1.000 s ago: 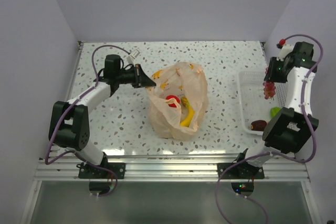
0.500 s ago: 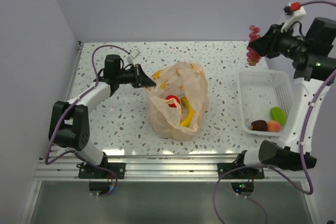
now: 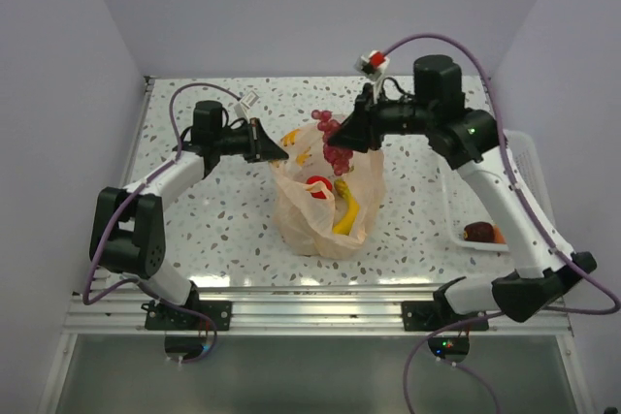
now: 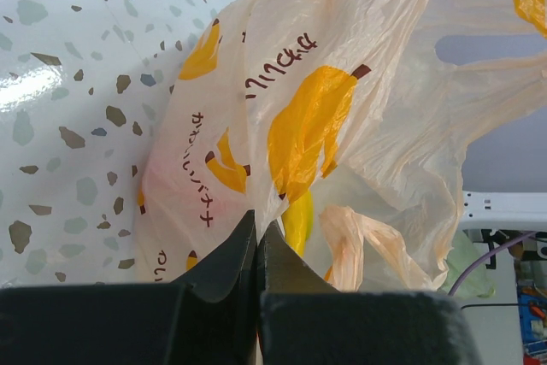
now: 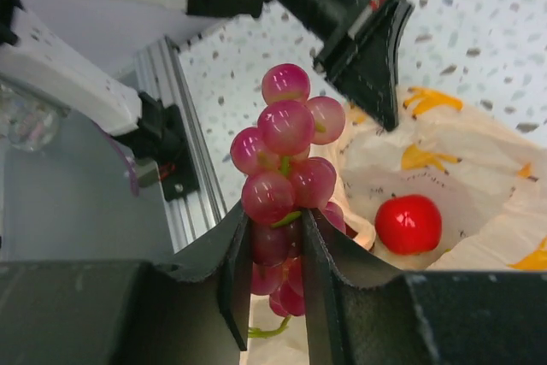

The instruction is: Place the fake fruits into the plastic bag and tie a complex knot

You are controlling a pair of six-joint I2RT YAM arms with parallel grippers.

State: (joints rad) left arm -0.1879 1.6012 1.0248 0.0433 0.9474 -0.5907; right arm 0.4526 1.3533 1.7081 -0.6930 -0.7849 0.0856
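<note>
Right gripper closed on grape bunch, hanging over the bag mouth. Left gripper pinches the bag rim, jaws closed. Lower grapes below the rim before letting go.

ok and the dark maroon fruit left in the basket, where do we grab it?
Probably across its middle, straight down from above. The dark maroon fruit lies low in the near-left corner of the white basket, an orange piece beside it, so walls block a sideways approach. The right gripper holds the grapes.
</note>
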